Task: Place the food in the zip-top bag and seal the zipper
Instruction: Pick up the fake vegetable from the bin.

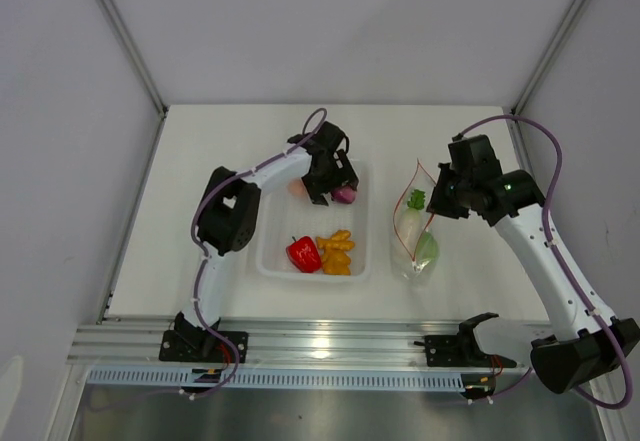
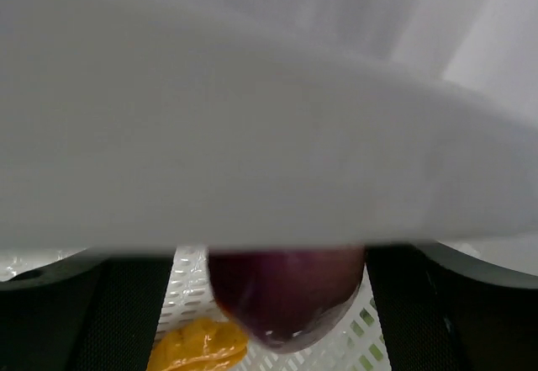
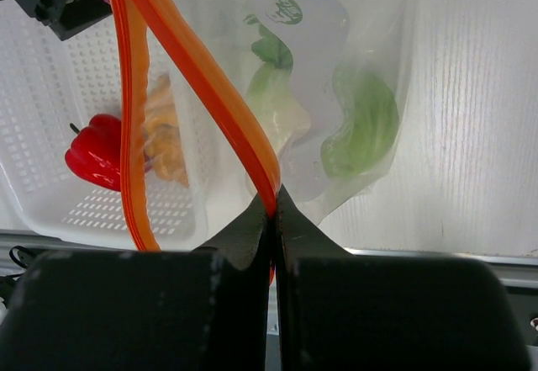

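Observation:
The clear zip-top bag [image 1: 415, 236] lies right of the white tray, with the white radish [image 1: 410, 223] and green cabbage [image 1: 427, 249] inside. My right gripper [image 1: 438, 201] is shut on its orange-red zipper [image 3: 210, 85] and holds the mouth open [image 3: 273, 207]. In the tray lie the red pepper [image 1: 304, 253], the orange-yellow piece [image 1: 336, 251], the pink piece [image 1: 297, 189] and the purple onion [image 1: 344, 195]. My left gripper [image 1: 328, 189] is low in the tray's far end. Its jaws straddle the onion [image 2: 286, 299], with a gap on the left side.
The white perforated tray [image 1: 270, 251] stands mid-table between the two arms. White enclosure walls with metal posts surround the table. A metal rail with the arm bases runs along the near edge [image 1: 330, 346].

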Controlling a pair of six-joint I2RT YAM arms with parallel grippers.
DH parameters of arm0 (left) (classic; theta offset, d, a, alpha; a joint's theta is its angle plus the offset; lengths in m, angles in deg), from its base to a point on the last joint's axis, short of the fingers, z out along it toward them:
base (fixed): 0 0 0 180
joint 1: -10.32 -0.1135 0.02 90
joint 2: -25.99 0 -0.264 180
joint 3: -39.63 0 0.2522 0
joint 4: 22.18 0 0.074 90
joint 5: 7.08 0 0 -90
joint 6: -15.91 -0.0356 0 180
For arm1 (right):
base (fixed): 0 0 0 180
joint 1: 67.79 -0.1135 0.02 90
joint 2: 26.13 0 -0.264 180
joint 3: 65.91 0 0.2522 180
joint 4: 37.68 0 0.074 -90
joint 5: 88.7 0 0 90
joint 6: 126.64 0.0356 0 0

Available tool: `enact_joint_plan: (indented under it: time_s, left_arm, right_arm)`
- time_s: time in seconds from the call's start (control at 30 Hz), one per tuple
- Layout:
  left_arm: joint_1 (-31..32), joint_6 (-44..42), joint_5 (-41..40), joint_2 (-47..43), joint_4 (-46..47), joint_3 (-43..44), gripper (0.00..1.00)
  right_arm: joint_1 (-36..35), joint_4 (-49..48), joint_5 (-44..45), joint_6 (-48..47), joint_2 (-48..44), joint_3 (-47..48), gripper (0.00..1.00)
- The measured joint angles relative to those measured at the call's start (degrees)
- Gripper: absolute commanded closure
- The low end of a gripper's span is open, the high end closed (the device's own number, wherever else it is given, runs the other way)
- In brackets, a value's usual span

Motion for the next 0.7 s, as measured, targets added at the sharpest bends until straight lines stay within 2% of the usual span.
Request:
enact_joint_plan:
  time_s: [0.17, 0.3, 0.4, 0.43, 0.5, 0.53, 0.57, 0.7]
  left_arm:
    - [0.0, 0.44, 1.2, 1.18, 0.42, 0.31, 0.26]
    - [0.0, 0.59, 1.22, 1.16, 1.9, 0.2, 0.46]
    - [0.0, 0.59, 1.2, -0.17, 4.76, -2.64, 0.65]
    - [0.0, 0.57, 1.16, -1.18, 5.2, -4.02, 0.74]
    - [0.0, 0.46, 0.87, -2.95, 5.42, -6.16, 0.82]
    - [0.0, 0.37, 0.79, -3.93, 5.57, -7.15, 0.92]
    - [0.0, 0.35, 0.79, -5.22, 6.01, -8.31, 0.98]
    - [0.0, 0.31, 0.83, -13.38, 8.83, -16.15, 0.99]
  right_arm:
    - [-0.31, 0.02, 0.02, 0.02, 0.0, 0.09, 1.0]
    - [-0.33, 0.07, 0.07, 0.04, 0.0, 0.11, 1.0]
    - [-0.42, 0.07, 0.22, 0.04, -0.02, 0.11, 1.0]
    - [-0.42, 0.09, 0.24, 0.04, -0.02, 0.11, 1.0]
    - [-0.42, 0.09, 0.42, 0.07, -0.02, 0.13, 1.0]
    - [-0.42, 0.09, 0.48, 0.09, -0.02, 0.13, 1.0]
    - [-0.42, 0.09, 0.55, 0.13, -0.02, 0.15, 1.0]
    - [-0.42, 0.09, 0.68, 0.2, -0.02, 0.17, 1.0]
